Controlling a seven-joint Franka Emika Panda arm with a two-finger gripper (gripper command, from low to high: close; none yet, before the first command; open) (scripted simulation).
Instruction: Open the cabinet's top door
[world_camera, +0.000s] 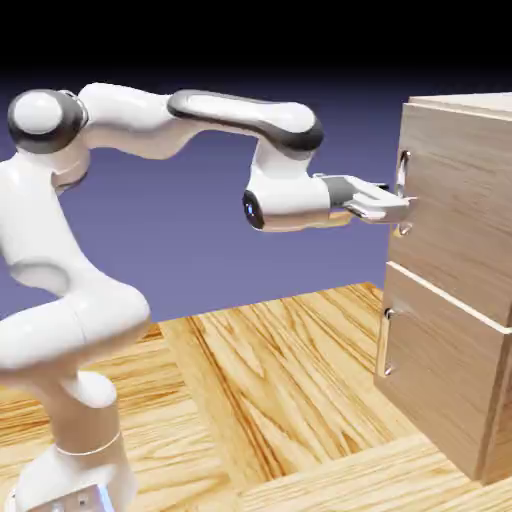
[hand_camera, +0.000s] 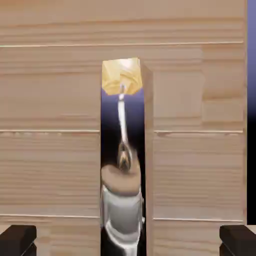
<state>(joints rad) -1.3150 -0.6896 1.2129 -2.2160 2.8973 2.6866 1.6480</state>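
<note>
The cabinet (world_camera: 455, 280) stands at the right of the exterior view on the wood worktop (world_camera: 260, 380), its top door (world_camera: 465, 190) above a lower door (world_camera: 440, 385). The arm is stretched level toward it, so that the pincer (world_camera: 395, 208) is brought square against the long vertical handle (world_camera: 402, 190) near the door's edge — a horizontal approach that suits a bar to be straddled from the front.

In the hand view the polished bar (hand_camera: 122, 150) is seen as a mirror-like strip running up the middle, with the two dark fingertips (hand_camera: 17, 240) set wide apart at the bottom corners. The pincer is thus spread wide and nothing is gripped yet — the handle lies between the fingers, untouched.

The door appears shut, flush with the cabinet's front. It is judged that closing on the bar comes next, before any pull.
</note>
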